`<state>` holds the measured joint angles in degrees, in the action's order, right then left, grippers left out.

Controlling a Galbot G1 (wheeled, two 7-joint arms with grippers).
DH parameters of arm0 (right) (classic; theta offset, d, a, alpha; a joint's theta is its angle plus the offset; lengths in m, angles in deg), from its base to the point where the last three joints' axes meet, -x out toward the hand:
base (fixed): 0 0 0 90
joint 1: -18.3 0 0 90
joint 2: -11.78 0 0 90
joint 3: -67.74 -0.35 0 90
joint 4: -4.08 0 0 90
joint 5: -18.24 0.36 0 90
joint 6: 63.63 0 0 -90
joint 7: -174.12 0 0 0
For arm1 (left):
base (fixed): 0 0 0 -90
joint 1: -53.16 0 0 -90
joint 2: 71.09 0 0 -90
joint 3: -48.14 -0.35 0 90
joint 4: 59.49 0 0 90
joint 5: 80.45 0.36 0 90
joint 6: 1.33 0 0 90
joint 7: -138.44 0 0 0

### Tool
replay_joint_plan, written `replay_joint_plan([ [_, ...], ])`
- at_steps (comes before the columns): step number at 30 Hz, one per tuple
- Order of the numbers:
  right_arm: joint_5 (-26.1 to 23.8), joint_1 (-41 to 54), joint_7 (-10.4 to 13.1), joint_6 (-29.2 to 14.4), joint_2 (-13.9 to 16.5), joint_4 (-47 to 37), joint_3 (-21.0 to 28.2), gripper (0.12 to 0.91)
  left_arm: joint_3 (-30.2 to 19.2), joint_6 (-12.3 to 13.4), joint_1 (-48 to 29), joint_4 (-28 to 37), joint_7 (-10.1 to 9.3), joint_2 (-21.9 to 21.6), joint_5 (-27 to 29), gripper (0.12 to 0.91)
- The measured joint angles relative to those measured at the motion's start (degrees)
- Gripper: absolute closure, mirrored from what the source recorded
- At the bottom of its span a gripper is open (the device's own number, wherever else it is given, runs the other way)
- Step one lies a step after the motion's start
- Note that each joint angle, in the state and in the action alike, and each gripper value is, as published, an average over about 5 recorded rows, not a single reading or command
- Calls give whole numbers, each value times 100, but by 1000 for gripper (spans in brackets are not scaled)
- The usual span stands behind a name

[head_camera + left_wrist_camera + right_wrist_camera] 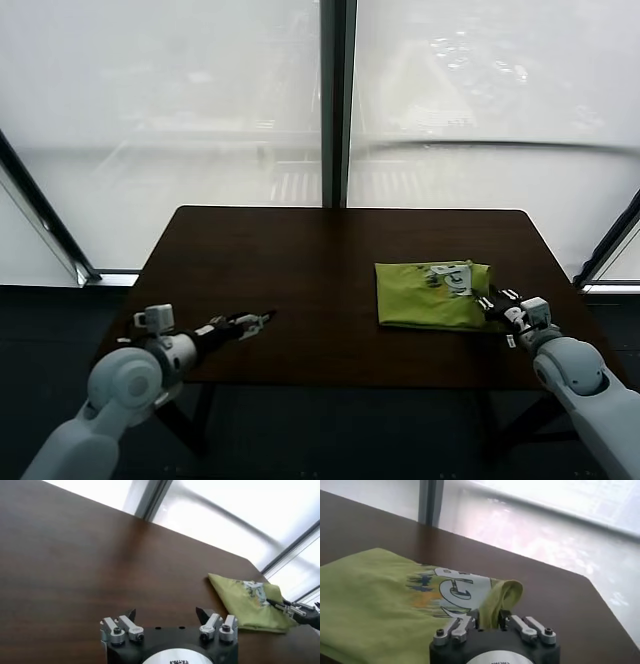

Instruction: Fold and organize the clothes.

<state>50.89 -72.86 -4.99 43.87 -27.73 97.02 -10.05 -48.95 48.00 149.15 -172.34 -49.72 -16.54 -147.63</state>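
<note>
The lime-green T-shirt (430, 295) lies folded into a small rectangle on the right half of the dark table (300, 260), its white print up near the right edge. My right gripper (490, 300) is at that right edge. In the right wrist view its jaws (489, 620) stand a little apart, and a raised fold of the T-shirt (380, 600) stands between the fingers. My left gripper (258, 322) hovers open and empty over the table's front left, far from the T-shirt (250, 602). Its fingers (166, 614) are wide apart.
The brown table runs to a window wall at the back, with a dark post behind its middle. Bare tabletop (100, 555) stretches between my left gripper and the T-shirt. The table's right edge (605, 610) lies close beyond my right gripper.
</note>
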Motion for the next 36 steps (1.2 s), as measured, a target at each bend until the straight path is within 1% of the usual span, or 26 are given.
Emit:
replay_joint_plan([
  [2, 3, -142, 47, 16, 60, 169, -103, 267, -12, 2, 6, 1, 2, 36, 23, 123],
  [3, 6, -205, 91, 15, 80, 267, -150, 219, -14, 3, 12, -1, 2, 51, 33, 123],
  [5, 8, -298, 246, 3, 90, 505, -212, 150, -5, 8, 32, -15, 2, 72, 51, 123],
  [6, 5, -325, 349, -6, 80, 643, -222, 134, 7, 11, 49, -28, 2, 80, 62, 123],
  [9, -56, -312, 741, 58, -27, 1082, -135, 120, 58, 24, 115, -73, 0, 98, 102, 123],
  [12, -245, -166, 1183, 311, -260, 1477, 119, 118, 116, 47, 185, -121, -23, 105, 121, 123],
  [15, -432, 96, 1704, 637, -592, 1711, 537, 118, 186, 84, 226, -175, -62, 96, 121, 123],
  [17, -499, 294, 2040, 778, -821, 1759, 865, 118, 234, 109, 242, -215, -83, 89, 121, 123],
  [19, -541, 479, 2285, 839, -1033, 1736, 1178, 118, 273, 128, 262, -250, -94, 90, 126, 123],
  [20, -557, 567, 2368, 857, -1134, 1702, 1323, 118, 290, 135, 277, -267, -96, 94, 132, 123],
  [24, -625, 882, 2536, 913, -1494, 1444, 1795, 118, 358, 159, 352, -301, -94, 131, 188, 123],
  [28, -724, 1157, 2690, 991, -1833, 1047, 2166, 118, 452, 184, 457, -309, -80, 198, 251, 123],
  [32, -768, 1338, 2828, 1084, -2118, 674, 2421, 118, 555, 197, 561, -335, -70, 242, 278, 123],
  [36, -794, 1470, 2867, 1107, -2346, 395, 2589, 118, 661, 206, 678, -364, -62, 263, 285, 123],
])
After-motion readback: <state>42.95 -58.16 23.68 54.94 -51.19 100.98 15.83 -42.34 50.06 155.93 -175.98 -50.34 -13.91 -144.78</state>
